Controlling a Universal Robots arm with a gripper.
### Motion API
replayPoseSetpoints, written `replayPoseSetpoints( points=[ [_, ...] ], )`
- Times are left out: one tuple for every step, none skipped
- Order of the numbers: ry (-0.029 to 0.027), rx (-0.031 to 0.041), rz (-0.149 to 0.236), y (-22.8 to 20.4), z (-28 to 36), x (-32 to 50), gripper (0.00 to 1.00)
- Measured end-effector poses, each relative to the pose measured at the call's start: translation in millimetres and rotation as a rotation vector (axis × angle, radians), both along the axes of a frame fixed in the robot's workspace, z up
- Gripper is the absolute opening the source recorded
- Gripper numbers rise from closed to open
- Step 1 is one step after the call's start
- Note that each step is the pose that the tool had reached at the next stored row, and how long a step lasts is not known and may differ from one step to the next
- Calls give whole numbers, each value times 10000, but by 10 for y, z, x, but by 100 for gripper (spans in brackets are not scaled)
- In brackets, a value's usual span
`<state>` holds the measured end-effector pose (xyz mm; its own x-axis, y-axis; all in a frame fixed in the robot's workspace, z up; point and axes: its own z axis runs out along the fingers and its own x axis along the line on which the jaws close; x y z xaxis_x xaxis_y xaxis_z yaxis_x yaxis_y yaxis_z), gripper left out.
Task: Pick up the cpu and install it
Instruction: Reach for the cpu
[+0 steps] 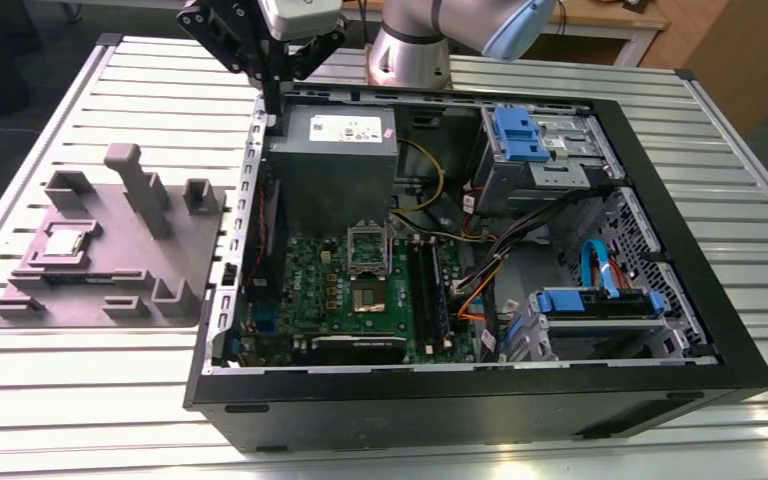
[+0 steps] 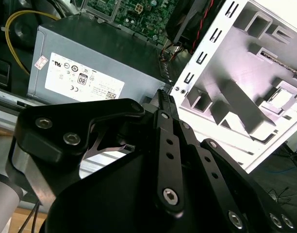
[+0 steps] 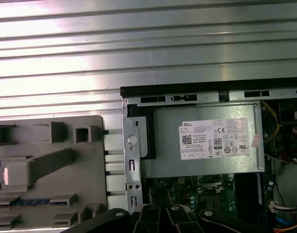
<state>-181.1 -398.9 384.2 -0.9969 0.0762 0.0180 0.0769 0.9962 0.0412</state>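
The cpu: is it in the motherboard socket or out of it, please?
Out: the cpu lies on the grey fixture beside the computer case.

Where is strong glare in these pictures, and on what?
In the second wrist view the grey fixture is washed nearly white; in the first wrist view bright bands glare off the slatted table and the cpu looks bleached; the exterior view has glare on the slatted table too.

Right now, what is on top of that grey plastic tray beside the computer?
The cpu lies flat in a square pocket of the grey fixture, with upright blocks and a tall post standing around it. What is under the chip is covered.
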Motion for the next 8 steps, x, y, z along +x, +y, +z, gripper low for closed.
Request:
replayPoseSetpoints(
  points=[
    [0, 0, 1, 0, 0, -1, 10],
    [5, -1, 0, 0, -4, -16, 10],
    [6, -1, 0, 0, -7, -35, 10],
    [6, -1, 0, 0, -7, -36, 10],
    [6, -1, 0, 0, -7, -38, 10],
    [6, -1, 0, 0, -8, -40, 10],
    [6, -1, 0, 0, -8, -42, 10],
    [6, -1, 0, 0, -8, -45, 10]
  ],
)
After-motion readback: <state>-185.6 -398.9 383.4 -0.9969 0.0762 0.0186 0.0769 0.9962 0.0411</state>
